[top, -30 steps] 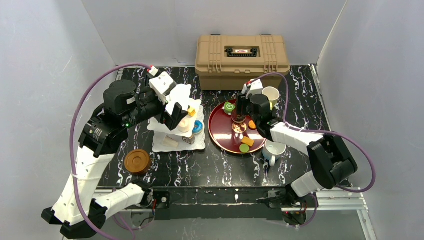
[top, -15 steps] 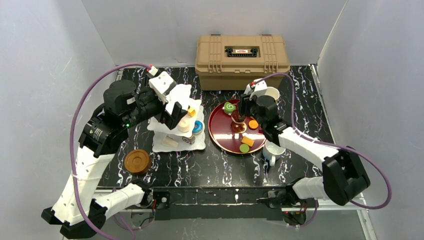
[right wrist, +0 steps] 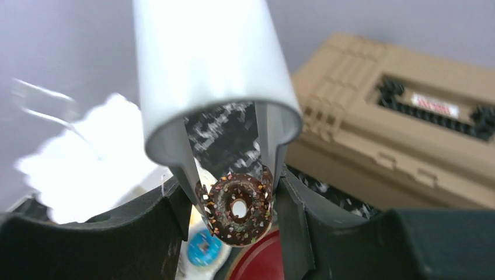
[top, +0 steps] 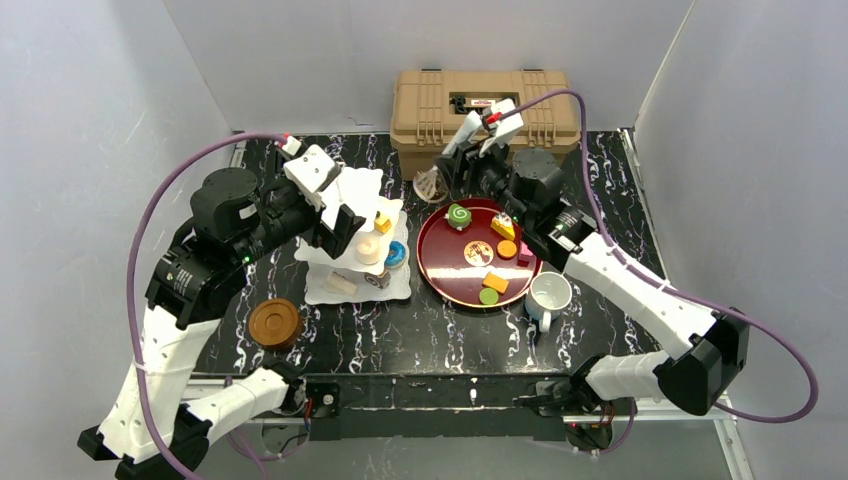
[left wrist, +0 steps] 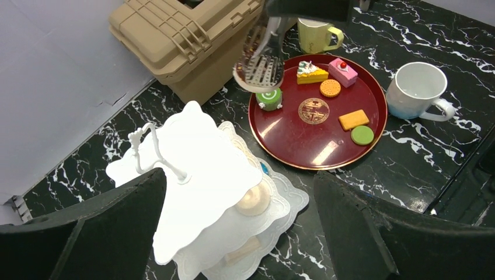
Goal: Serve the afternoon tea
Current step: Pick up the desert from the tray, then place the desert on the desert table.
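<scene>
The black marble-look table (top: 420, 340) has its biggest bare patch along the bottom of the top view. That patch runs between the brown round coasters (top: 275, 322) at lower left and the white mug (top: 550, 295) at lower right. The tan plastic case (top: 485, 120) fills the top middle. The dark red round tray (top: 450, 285) lies just below the case. Only a thin strip of table shows between the tray and the white three-tier wavy-edged stand (top: 345, 295) to its left. The white mug sits just beside the tray's lower right rim and looks empty.

On the tray lie a green roll (left wrist: 269, 98), a yellow cake slice (left wrist: 309, 73), a pink cake (left wrist: 342, 71), a round orange biscuit (left wrist: 330, 87), a flat orange bar (left wrist: 354, 119) and a green disc (left wrist: 362, 135). The cream-yellow mug (left wrist: 314, 35) stands past the tray's top rim. The stand holds a blue donut (top: 396, 254), a small yellow cake (top: 383, 222) and a round cream cake (top: 370, 248).

The left gripper (top: 338, 228) hangs over the stand with its fingers spread wide and nothing in them. The right gripper (top: 437, 180) holds white-handled tongs that pinch a brown sprinkled donut (right wrist: 238, 209). It holds the donut up in the air in front of the case, near the tray's upper left rim.
</scene>
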You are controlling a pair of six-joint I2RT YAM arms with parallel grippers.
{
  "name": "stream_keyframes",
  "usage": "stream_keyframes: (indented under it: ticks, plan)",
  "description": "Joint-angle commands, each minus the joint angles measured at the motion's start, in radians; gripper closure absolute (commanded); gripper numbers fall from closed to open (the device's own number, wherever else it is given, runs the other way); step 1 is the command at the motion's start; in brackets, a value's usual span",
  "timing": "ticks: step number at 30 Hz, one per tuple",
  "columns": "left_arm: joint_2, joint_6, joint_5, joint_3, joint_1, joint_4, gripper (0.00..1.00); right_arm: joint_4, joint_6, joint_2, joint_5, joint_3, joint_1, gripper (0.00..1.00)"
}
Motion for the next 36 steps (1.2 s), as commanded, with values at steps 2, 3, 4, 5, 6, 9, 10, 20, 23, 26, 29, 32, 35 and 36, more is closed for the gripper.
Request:
stream_keyframes:
  ticks: [2, 3, 4, 5, 6, 9, 10, 20, 23, 26, 29, 32, 35, 36]
  plan:
    - [-0.016, 0.015, -0.008, -0.007, 0.0, 0.0, 0.06, 0.029, -0.025, 0.031, -0.035, 0.187, 0.078, 0.59]
    - [-0.017, 0.014, -0.007, -0.009, 0.0, 0.0, 0.06, 0.03, -0.031, 0.044, -0.034, 0.212, 0.096, 0.59]
    - [-0.017, 0.014, -0.005, -0.01, 0.0, 0.0, 0.06, 0.03, -0.037, 0.059, -0.032, 0.238, 0.112, 0.59]
    - [-0.017, 0.015, -0.005, -0.01, 0.001, 0.0, 0.06, 0.03, -0.045, 0.075, -0.029, 0.263, 0.127, 0.59]
    - [-0.017, 0.015, -0.005, -0.009, 0.001, 0.002, 0.06, 0.029, -0.052, 0.09, -0.028, 0.286, 0.143, 0.59]
    - [-0.017, 0.014, -0.002, -0.005, 0.0, 0.005, 0.06, 0.023, -0.069, 0.143, -0.029, 0.337, 0.173, 0.59]
    - [-0.017, 0.014, -0.002, -0.003, 0.001, 0.005, 0.06, 0.022, -0.072, 0.157, -0.029, 0.348, 0.183, 0.59]
    - [-0.021, 0.024, 0.005, -0.005, 0.0, 0.005, 0.06, 0.037, -0.058, 0.107, 0.011, 0.284, 0.245, 0.59]
    - [-0.019, 0.017, 0.007, -0.001, 0.0, 0.011, 0.06, 0.005, -0.061, 0.063, 0.04, 0.266, 0.272, 0.59]
    - [-0.02, 0.017, 0.007, 0.0, 0.0, 0.011, 0.06, -0.024, -0.06, 0.003, 0.067, 0.23, 0.292, 0.59]
    - [-0.021, 0.016, 0.007, -0.002, 0.0, 0.009, 0.06, -0.07, -0.048, -0.05, 0.085, 0.203, 0.306, 0.59]
    - [-0.025, 0.015, -0.003, -0.004, 0.0, 0.011, 0.06, -0.114, -0.033, -0.091, 0.086, 0.177, 0.333, 0.59]
    - [-0.022, 0.025, -0.075, -0.007, 0.0, 0.026, 0.08, -0.167, -0.03, -0.112, 0.097, 0.158, 0.373, 0.59]
    - [-0.02, 0.032, -0.107, -0.008, 0.001, 0.035, 0.09, -0.177, -0.028, -0.116, 0.102, 0.152, 0.386, 0.59]
